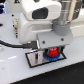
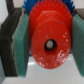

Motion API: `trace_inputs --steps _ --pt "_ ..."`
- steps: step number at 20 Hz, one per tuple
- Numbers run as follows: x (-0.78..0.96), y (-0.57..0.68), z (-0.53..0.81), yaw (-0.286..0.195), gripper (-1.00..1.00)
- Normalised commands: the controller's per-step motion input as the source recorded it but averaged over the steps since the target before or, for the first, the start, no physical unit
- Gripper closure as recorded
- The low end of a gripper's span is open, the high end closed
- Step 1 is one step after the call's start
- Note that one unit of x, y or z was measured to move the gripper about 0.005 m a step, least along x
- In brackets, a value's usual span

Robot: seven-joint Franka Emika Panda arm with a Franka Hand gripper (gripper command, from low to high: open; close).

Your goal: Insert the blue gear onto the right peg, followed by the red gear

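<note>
The red gear sits between the fingers of my gripper, just above the blue gear. The blue gear lies flat on the black-framed grey plate. In the wrist view the red gear fills the middle, its centre hole facing the camera. The teal pads press on both its sides. Blue gear teeth show past its rim. My gripper is shut on the red gear. The right peg is hidden by the gears and the gripper.
The white arm body looms over the plate. A black cable runs across the white table at the exterior view's left. The plate's bare grey part lies toward the exterior view's left of the gears.
</note>
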Motion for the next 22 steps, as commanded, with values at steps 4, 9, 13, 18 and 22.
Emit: trace_inputs --steps 4,9,13,18,22 --pt "0.12 0.0 0.04 0.0 1.0" --pt "0.14 -0.01 -0.06 0.0 -1.0" --pt "0.1 -0.05 -0.03 0.0 -1.0" --pt "0.1 -0.01 -0.04 0.0 1.0" --pt "0.01 0.06 0.39 0.0 -1.0"
